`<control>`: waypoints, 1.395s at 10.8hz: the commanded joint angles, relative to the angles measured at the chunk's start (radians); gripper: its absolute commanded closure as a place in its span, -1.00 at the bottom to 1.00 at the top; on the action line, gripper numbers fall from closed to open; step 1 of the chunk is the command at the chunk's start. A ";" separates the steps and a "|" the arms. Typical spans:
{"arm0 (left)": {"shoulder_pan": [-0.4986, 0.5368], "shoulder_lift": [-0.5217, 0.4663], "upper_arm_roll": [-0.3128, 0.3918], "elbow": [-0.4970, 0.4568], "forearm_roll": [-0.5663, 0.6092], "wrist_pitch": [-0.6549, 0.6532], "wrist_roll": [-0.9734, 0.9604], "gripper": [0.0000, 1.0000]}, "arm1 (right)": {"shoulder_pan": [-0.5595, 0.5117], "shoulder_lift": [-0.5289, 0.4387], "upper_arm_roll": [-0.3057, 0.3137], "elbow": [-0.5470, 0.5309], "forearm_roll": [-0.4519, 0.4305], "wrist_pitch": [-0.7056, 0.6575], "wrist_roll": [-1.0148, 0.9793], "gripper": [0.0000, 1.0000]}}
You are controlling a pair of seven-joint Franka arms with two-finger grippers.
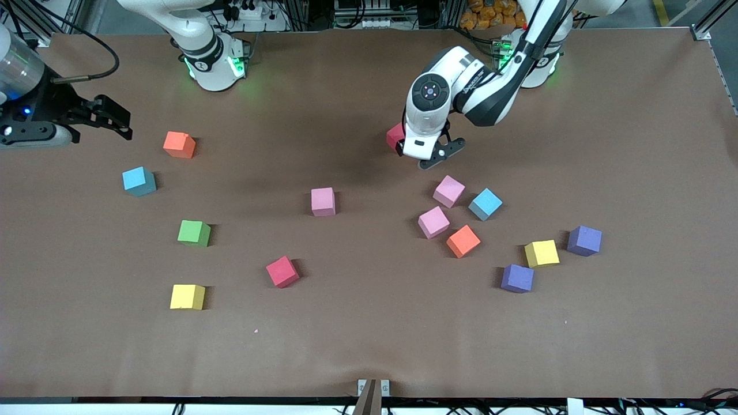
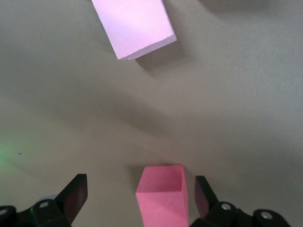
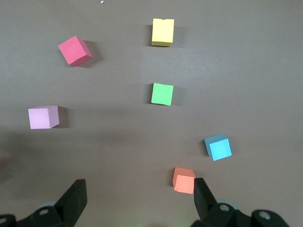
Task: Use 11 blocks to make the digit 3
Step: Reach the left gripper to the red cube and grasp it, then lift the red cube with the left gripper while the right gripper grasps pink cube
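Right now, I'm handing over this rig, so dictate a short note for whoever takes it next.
Left gripper: open, low over a red block, not yet gripped.
Right gripper: open, waiting at the right arm's end, above the orange block.
Blocks: all loose and scattered singly; a cluster of pink, pink, light blue and orange lies nearest the left gripper.
Done: nothing placed.
Left: build the whole digit 3.

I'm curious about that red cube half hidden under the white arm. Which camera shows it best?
The left wrist view: the red cube shows between the open left gripper's fingers. The front view shows only a sliver beside the wrist. The right wrist view misses it.
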 commanded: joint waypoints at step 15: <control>-0.088 0.089 -0.042 -0.165 -0.085 0.371 -0.158 -1.00 | 0.222 0.152 -0.005 -0.170 0.073 0.350 0.103 -1.00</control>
